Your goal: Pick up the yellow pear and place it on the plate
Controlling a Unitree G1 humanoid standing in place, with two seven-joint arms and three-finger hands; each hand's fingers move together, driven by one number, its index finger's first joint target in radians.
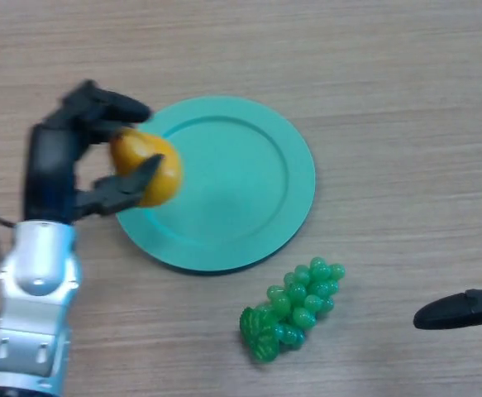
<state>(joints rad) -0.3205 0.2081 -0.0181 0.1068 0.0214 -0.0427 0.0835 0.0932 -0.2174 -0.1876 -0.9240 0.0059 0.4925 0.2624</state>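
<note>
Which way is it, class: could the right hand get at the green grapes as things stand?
Probably yes. The right hand shows at the right edge with bare table between it and the grapes; nothing blocks the way.

Light: bright, soft, even.
Shadows: faint; a thin dark line beneath the plate [300,178], at its near edge.

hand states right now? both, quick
Left hand: shut on the yellow pear, over the plate's left rim.
Right hand: only partly in view at the right edge; open.
</note>
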